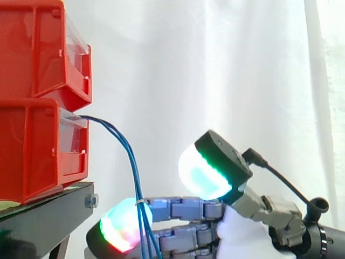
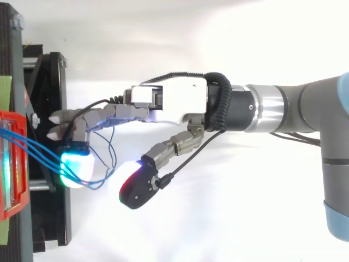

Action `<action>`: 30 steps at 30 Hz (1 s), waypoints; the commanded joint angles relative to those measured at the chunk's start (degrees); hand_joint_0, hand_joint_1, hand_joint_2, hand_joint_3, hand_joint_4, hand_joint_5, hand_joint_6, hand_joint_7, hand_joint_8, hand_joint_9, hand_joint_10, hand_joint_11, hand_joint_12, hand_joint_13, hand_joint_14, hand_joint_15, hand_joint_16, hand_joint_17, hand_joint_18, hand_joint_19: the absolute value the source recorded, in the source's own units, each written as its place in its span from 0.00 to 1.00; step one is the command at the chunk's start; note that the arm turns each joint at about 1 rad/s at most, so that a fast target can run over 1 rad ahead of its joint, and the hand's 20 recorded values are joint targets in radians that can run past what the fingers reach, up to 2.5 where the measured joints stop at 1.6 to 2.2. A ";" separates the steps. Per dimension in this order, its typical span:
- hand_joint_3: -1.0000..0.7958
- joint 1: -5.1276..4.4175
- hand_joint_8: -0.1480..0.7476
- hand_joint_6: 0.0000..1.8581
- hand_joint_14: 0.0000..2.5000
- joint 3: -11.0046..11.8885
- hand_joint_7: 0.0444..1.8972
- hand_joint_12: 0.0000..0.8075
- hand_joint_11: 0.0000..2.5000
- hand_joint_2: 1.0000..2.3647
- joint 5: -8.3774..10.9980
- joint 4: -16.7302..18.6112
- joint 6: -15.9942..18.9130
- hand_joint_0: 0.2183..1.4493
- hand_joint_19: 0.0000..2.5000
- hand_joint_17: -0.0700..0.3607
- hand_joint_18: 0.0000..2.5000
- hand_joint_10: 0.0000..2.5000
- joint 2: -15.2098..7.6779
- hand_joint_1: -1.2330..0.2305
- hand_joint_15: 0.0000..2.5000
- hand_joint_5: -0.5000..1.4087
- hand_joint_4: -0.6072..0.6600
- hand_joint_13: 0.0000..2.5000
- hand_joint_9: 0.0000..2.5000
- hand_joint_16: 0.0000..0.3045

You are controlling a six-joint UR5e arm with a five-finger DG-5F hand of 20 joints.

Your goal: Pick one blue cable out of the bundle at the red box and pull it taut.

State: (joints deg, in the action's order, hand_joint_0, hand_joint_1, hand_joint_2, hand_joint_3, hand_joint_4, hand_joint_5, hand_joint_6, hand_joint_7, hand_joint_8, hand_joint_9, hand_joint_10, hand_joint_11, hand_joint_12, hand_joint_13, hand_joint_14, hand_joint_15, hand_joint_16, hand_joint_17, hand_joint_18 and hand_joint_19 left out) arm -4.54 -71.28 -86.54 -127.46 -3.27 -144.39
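A bundle of thin blue cables (image 1: pixel 127 152) leaves the lower red box (image 1: pixel 32 154) and arcs down to the right, then hangs past my hand (image 1: pixel 183 208). The hand is low, just right of the stand, with its fingers stretched out towards the box. The cables drop across those fingers just behind a glowing fingertip (image 1: pixel 121 225). The thumb (image 1: pixel 207 170) stands raised and well apart from them. From above, the cables (image 2: pixel 38 146) run from the red box (image 2: pixel 12 207) over the glowing fingertip and loop back between the fingers and the thumb (image 2: pixel 139 188). The hand is open.
A second red bin (image 1: pixel 38 48) is stacked on the lower one, both on a black stand (image 1: pixel 48 216) whose edge lies just left of my fingertips. The arm (image 2: pixel 283 109) comes in from the right over a white surface. A white curtain hangs behind.
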 commanded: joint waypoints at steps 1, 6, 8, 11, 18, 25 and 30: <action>0.28 -0.21 0.48 0.27 0.00 0.00 0.55 0.41 0.03 0.00 0.59 0.28 -0.33 0.28 0.05 0.45 0.00 0.00 -0.46 0.40 0.04 0.19 0.74 0.04 0.12 0.18; 0.29 -0.21 0.49 0.27 0.00 0.00 0.57 0.42 0.02 0.00 0.59 0.28 -0.33 0.29 0.04 0.45 0.01 0.00 -0.46 0.39 0.03 0.19 0.74 0.06 0.13 0.18; 0.32 -0.21 0.49 0.27 0.00 0.00 0.60 0.41 0.02 0.00 0.59 0.55 -0.33 0.30 0.04 0.45 0.01 0.00 -0.46 0.39 0.03 0.20 0.71 0.06 0.14 0.18; 0.36 -0.21 0.48 0.28 0.00 0.00 0.63 0.41 0.03 0.01 0.59 0.63 -0.15 0.33 0.04 0.44 0.03 0.00 -0.46 0.38 0.03 0.20 0.65 0.07 0.14 0.18; 0.31 -0.21 0.49 0.28 0.00 0.00 0.61 0.41 0.03 0.00 0.59 0.72 -0.42 0.31 0.04 0.44 0.03 0.00 -0.46 0.36 0.03 0.19 0.68 0.07 0.14 0.18; 0.29 -0.91 0.49 0.27 0.00 0.00 0.59 0.42 0.03 0.00 2.26 0.90 -2.26 0.28 0.05 0.45 0.03 0.00 -0.46 0.38 0.04 0.19 0.71 0.07 0.14 0.18; 0.29 -1.44 0.49 0.27 0.00 0.00 0.57 0.42 0.03 0.00 4.37 1.16 -2.53 0.28 0.05 0.45 0.03 0.00 -0.55 0.38 0.04 0.19 0.72 0.07 0.14 0.18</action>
State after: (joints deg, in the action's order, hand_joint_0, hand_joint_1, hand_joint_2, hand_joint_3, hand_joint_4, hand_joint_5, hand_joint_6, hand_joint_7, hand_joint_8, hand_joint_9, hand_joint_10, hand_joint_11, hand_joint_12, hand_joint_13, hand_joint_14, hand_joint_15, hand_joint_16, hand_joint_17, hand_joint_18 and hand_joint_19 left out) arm -5.63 -71.28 -83.26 -126.47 -5.50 -144.85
